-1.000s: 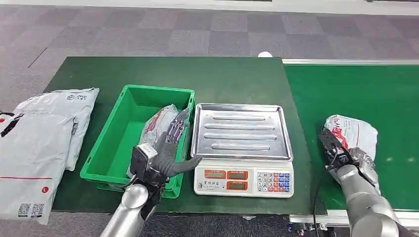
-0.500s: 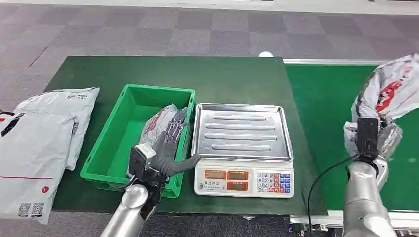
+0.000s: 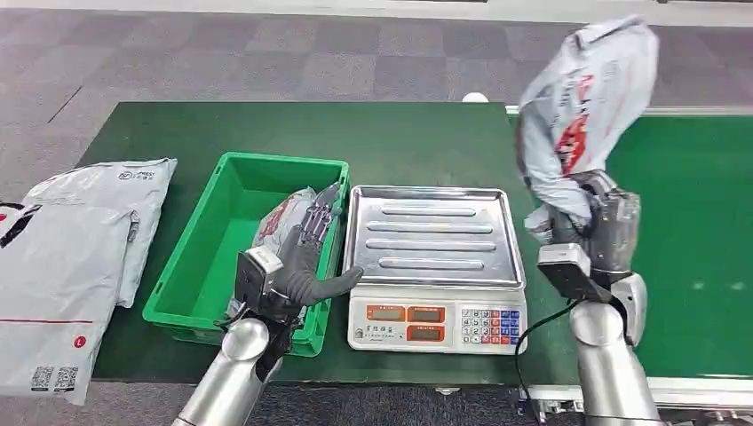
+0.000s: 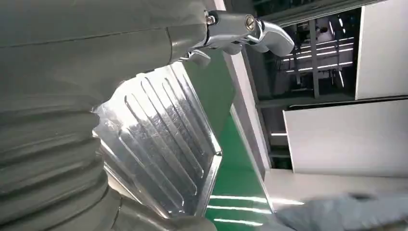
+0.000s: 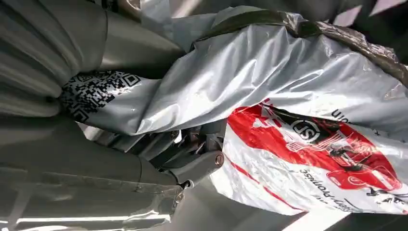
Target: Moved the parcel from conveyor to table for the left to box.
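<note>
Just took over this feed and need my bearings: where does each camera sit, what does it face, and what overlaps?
Head view: high on the body, looking down at the green crate, scale, both arms.
Left wrist view: behind the left hand, facing the scale's steel tray.
Right wrist view: behind the right hand, on the held parcel.
Shared: tray and parcel appear from the head too.

A crate (image 3: 222,240) sits on the table (image 3: 417,142) with a scale (image 3: 433,266) just to its right and a parcel (image 3: 284,222) lying inside it. Mail bags (image 3: 71,248) lie left of the crate, over the table's edge. The conveyor (image 3: 693,213) runs along the table's right side.
</note>
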Controlling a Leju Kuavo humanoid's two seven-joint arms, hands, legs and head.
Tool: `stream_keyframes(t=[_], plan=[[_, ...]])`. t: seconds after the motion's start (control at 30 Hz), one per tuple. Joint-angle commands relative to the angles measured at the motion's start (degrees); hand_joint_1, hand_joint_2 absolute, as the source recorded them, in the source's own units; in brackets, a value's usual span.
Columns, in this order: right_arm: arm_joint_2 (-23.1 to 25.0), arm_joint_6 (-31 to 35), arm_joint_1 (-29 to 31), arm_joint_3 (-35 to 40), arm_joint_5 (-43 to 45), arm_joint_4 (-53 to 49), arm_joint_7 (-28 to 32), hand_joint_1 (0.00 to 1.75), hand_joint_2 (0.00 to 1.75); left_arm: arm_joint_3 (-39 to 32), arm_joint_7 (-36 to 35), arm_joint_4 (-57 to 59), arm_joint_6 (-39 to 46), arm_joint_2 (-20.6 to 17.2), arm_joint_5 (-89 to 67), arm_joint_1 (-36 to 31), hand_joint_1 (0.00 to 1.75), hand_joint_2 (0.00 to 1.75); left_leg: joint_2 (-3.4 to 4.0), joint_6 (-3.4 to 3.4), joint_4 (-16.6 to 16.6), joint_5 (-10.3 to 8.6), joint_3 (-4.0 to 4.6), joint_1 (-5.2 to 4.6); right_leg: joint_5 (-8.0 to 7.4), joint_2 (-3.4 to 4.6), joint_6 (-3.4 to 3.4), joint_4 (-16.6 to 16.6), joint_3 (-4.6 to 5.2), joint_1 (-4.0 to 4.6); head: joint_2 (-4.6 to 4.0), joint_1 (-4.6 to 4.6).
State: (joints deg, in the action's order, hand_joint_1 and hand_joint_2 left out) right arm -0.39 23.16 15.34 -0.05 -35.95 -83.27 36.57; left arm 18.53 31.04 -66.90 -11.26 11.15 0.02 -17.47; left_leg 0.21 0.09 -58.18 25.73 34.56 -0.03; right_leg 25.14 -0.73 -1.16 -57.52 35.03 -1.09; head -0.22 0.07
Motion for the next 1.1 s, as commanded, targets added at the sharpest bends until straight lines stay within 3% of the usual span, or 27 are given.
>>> stream_keyframes(t=[0.03,0.43,0.7,0.73,0.77,0.93,1.03,1.1], plan=[[-3.25,-14.57,-2.02,14.81,-7.37,-1.28,-8.06,1.75,1.75,1.58,0.31,2.98,-1.06,-1.99,-0.66,-1.48,0.00,1.75,0.03,-0.04,0.07,0.02,-0.13,0.05,0.00,0.07,0.07,0.09,-0.12,0.05,0.00,0.00],[-5.44,-24.91,-2.81,17.92,-10.64,3.88,-13.93,1.75,1.75,0.92,0.25,3.85,-1.05,-1.13,-0.73,-1.87,0.00,1.75,-0.03,-0.03,0.13,0.02,-0.21,0.08,-0.01,0.04,0.08,0.21,-0.27,0.08,0.00,0.00],[-5.55,-26.28,-2.33,18.52,-10.02,4.31,-13.78,1.75,1.75,0.50,1.96,1.77,2.08,-1.42,-2.57,-0.73,0.00,1.75,0.02,-0.04,0.15,0.04,-0.26,0.10,-0.01,0.09,0.09,0.23,-0.31,0.10,0.00,0.00],[-5.87,-26.31,-2.31,18.91,-10.12,4.03,-13.21,0.70,1.75,0.90,2.72,1.33,3.40,-1.59,-4.03,-0.79,0.00,1.75,0.00,-0.03,0.11,0.03,-0.19,0.07,0.00,0.05,0.07,0.17,-0.23,0.08,0.00,0.00],[-6.00,-26.97,-2.14,19.14,-8.93,3.94,-12.14,0.00,1.75,0.84,2.80,0.67,3.54,-1.56,-4.05,-0.56,0.00,1.75,0.00,-0.03,0.13,0.03,-0.21,0.08,-0.01,0.05,0.07,0.21,-0.26,0.09,0.00,0.00],[-5.66,-27.93,-1.02,19.24,-4.69,2.72,-8.73,0.00,1.75,-0.13,3.82,-1.86,5.95,-1.00,-3.82,0.71,0.00,1.75,0.03,-0.02,0.05,0.05,-0.12,0.03,0.01,0.08,0.05,0.09,-0.15,0.04,0.00,0.00],[-4.63,-26.64,-1.18,17.17,-0.30,-0.50,-7.71,0.00,1.75,-0.52,8.96,-5.41,18.36,-0.81,-11.45,1.26,0.00,1.75,0.09,-0.04,0.09,0.05,-0.16,0.04,0.00,0.15,0.08,0.11,-0.17,0.05,0.00,0.00],[-4.78,-26.63,-1.39,16.79,0.45,-1.64,-7.78,0.00,1.75,-0.42,8.91,-6.29,19.66,-1.04,-11.84,1.19,0.00,1.75,0.04,-0.03,0.00,0.04,-0.02,0.02,0.02,0.08,0.07,0.01,-0.03,0.03,0.00,0.00]])
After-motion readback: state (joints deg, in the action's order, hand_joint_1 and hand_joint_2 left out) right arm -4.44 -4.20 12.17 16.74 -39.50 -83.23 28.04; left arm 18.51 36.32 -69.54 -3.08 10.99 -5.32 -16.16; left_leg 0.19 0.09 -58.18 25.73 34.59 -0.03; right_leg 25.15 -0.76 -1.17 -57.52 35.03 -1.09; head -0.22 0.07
